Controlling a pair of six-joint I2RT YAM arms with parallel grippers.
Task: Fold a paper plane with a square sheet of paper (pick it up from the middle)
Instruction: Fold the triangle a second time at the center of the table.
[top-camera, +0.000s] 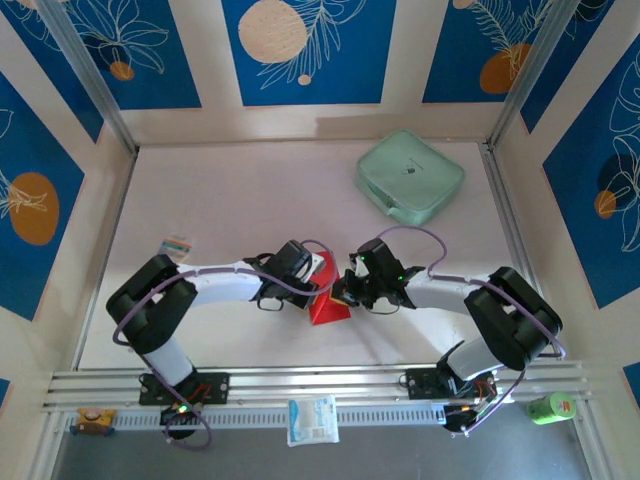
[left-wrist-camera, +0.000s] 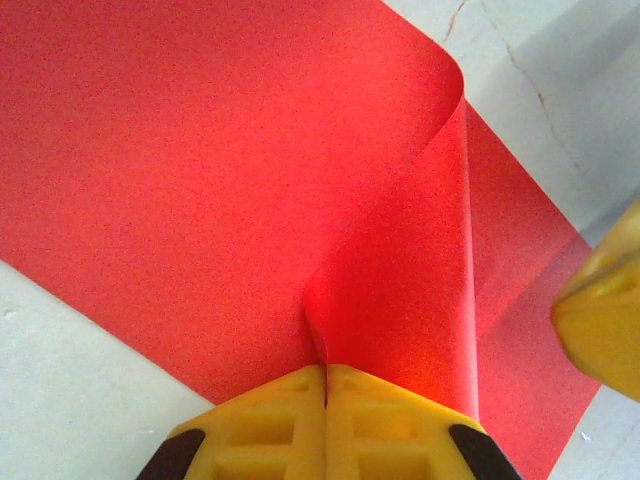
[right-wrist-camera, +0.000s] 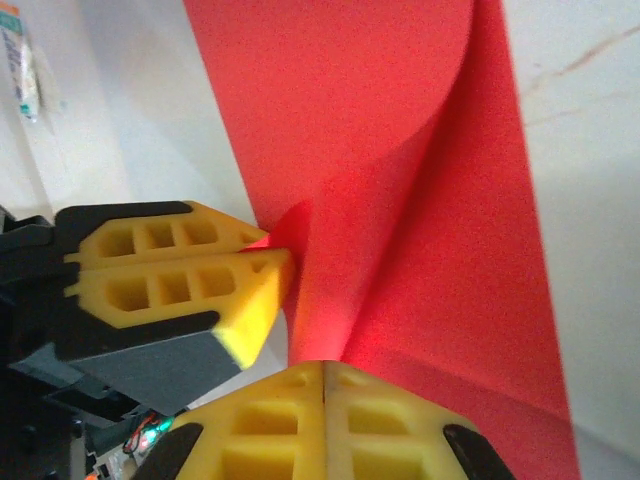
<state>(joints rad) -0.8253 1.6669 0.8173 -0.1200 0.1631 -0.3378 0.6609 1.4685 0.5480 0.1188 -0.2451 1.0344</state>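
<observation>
Arms bent inward; left end effector clamped, apparently, on the red sheet, right end effector shut empty.

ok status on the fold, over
Left gripper shut on the red sheet. Right gripper shut empty, sheet bowed up between. Mint-green case far back, clear.

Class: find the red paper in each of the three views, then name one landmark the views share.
Top external: paper low and central, over the table.
Left wrist: paper across upper left and centre, pinched by left fingers at the bottom.
Right wrist: paper down the upper right, right fingers shut empty at the bottom.
Shared landmark: the white table beneath it.
</observation>
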